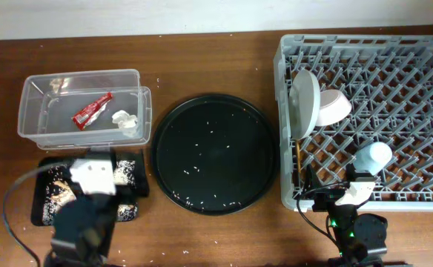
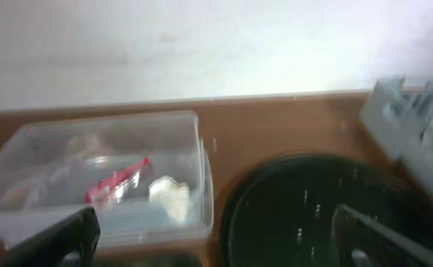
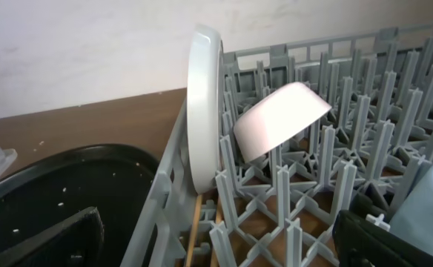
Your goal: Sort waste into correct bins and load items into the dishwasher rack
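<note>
The clear box (image 1: 35,122) holds the red snack wrapper (image 1: 90,111) and the white tissue (image 1: 124,120); both also show in the left wrist view, wrapper (image 2: 116,180) and tissue (image 2: 168,194). The shallow black tray (image 1: 42,211) holds beige scraps and rice (image 1: 59,191), partly hidden by my left arm. No carrot piece shows. My left gripper (image 1: 101,157) (image 2: 216,248) is open and empty above that tray. The dishwasher rack (image 1: 424,196) holds the upright plate (image 1: 304,102) (image 3: 204,111), the bowl (image 1: 334,106) (image 3: 279,119), the light-blue cup (image 1: 372,156) (image 3: 431,208) and the chopsticks (image 1: 298,159) (image 3: 194,230). My right gripper (image 1: 328,185) (image 3: 220,248) is open and empty over the rack's front-left corner.
A large round black tray (image 1: 215,111) with scattered rice grains lies between the box and the rack; it also shows in the left wrist view (image 2: 276,193) and the right wrist view (image 3: 68,178). Loose rice grains dot the wooden table. A wall runs along the back.
</note>
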Action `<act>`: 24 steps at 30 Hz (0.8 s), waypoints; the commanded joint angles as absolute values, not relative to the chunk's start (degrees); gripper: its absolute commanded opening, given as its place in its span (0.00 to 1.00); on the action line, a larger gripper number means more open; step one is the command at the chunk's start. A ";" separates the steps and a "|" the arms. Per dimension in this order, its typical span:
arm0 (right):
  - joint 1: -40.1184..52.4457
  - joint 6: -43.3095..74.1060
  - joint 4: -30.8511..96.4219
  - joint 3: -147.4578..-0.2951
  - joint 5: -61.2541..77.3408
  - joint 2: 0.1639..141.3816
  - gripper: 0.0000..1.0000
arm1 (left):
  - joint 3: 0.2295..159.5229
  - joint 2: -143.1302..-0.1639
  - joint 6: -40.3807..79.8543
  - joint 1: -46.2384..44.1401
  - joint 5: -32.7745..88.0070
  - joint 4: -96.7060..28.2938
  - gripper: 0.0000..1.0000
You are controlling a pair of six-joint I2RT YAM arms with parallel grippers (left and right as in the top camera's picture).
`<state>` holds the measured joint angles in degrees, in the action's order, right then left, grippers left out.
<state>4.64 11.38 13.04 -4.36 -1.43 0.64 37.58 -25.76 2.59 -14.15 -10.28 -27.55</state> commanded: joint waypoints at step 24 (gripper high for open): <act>4.47 11.18 13.17 -3.97 -1.54 0.25 0.98 | 0.49 -0.30 1.67 -13.87 -6.81 -3.90 0.99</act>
<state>4.64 11.35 13.04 -4.36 -1.45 0.69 1.06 -0.80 2.55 -14.15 -7.29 -4.23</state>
